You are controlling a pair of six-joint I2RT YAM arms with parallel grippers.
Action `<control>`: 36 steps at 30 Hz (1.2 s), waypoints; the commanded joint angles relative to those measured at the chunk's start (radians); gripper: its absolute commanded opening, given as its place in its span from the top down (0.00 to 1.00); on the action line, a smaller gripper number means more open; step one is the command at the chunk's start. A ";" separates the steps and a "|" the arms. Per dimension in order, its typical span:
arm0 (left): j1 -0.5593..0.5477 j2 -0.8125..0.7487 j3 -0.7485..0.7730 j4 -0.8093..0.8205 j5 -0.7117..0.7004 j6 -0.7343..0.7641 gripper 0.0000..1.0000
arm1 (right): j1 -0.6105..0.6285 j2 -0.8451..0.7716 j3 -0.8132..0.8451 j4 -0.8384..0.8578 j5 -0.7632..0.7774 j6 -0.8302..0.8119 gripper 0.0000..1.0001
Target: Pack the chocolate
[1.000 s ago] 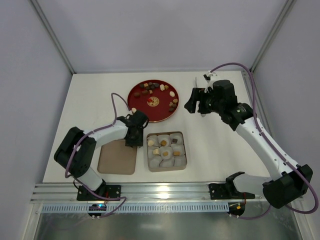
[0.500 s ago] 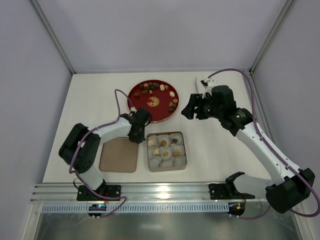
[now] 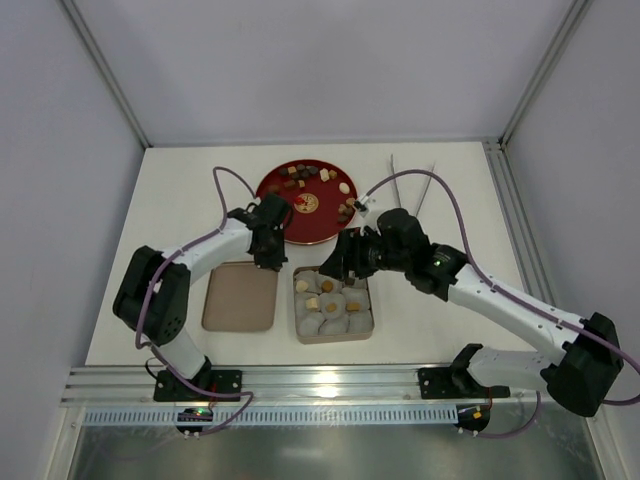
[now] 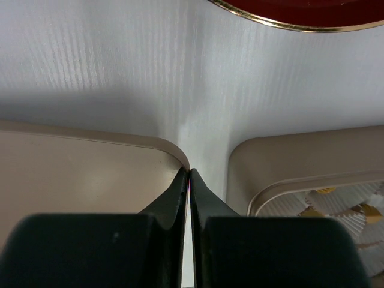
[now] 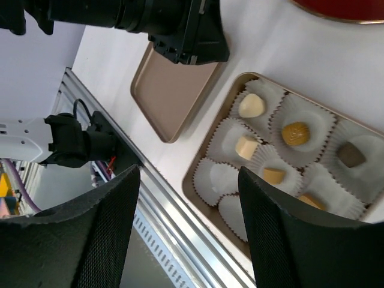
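**tinfan:** what's the setup, surface and room?

**yam_user:** White table (image 3: 180, 200), pale grey walls all round. The square tin (image 3: 333, 340) sits mid-table.

**tinfan:** and the chocolate?

**yam_user:** Mostly scattered on the red plate (image 3: 320, 228) just behind the tin, plus a few chocolate (image 5: 297, 133) pieces in the tin's paper cups. Too tiny to tell which way they point.

**tinfan:** grippers?

**yam_user:** Left gripper (image 4: 189, 180) is pressed together on the rim of the lid, next to the tin. Right gripper (image 5: 186, 174) is spread wide above the tin.

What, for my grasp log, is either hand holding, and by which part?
The left hand holds the lid by its back right corner; the right hand is open and empty.
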 commanded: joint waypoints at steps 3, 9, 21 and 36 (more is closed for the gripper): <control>0.066 -0.057 0.046 -0.028 0.150 -0.018 0.99 | 0.095 0.082 -0.008 0.206 0.052 0.116 0.34; 0.102 -0.057 0.069 -0.031 0.222 -0.033 1.00 | 0.160 0.230 -0.003 0.352 0.061 0.199 0.44; 0.153 -0.070 0.081 -0.025 0.320 -0.054 1.00 | 0.226 0.435 0.074 0.435 0.093 0.268 0.46; 0.173 -0.078 0.083 -0.010 0.375 -0.077 1.00 | 0.240 0.543 0.117 0.452 0.128 0.287 0.46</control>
